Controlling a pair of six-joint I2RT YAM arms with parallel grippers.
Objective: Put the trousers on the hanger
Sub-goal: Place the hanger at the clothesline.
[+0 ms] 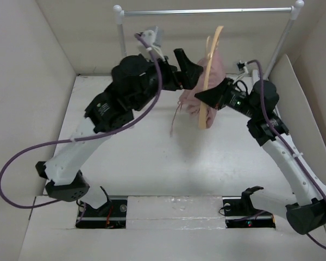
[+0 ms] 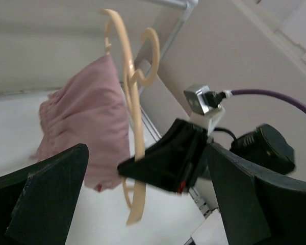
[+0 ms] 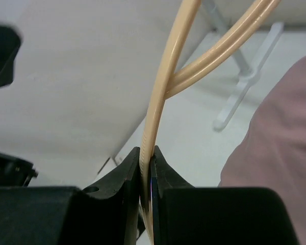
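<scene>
Pinching the thin curved light-tan plastic hanger [image 1: 205,111] with the dusty-pink soft fabric trousers [image 1: 218,65] bunched against it

My right gripper [image 3: 147,171] is clamped tight on the hanger's slim arm, jaws pressed flat to the plastic. It sits in the upper centre-right of the overhead view, below the silver-and-white metal clothes rail [image 1: 206,11]. My left gripper [image 1: 188,66] stands just left of it, fingers [image 2: 46,194] spread wide with nothing between them. The trousers hang in a wrinkled heap beside the hanger, and a thin drawstring [image 1: 175,119] dangles toward the white table [image 1: 152,157]. Whether they lie over its bar I cannot tell. I judge them light and limp, so they will sag, slide on smooth plastic and drop if tipped. The hanger is stiff but thin and may twist in my narrow pinch. The thick gathered waistband looks a better hold than a loose leg.
</scene>
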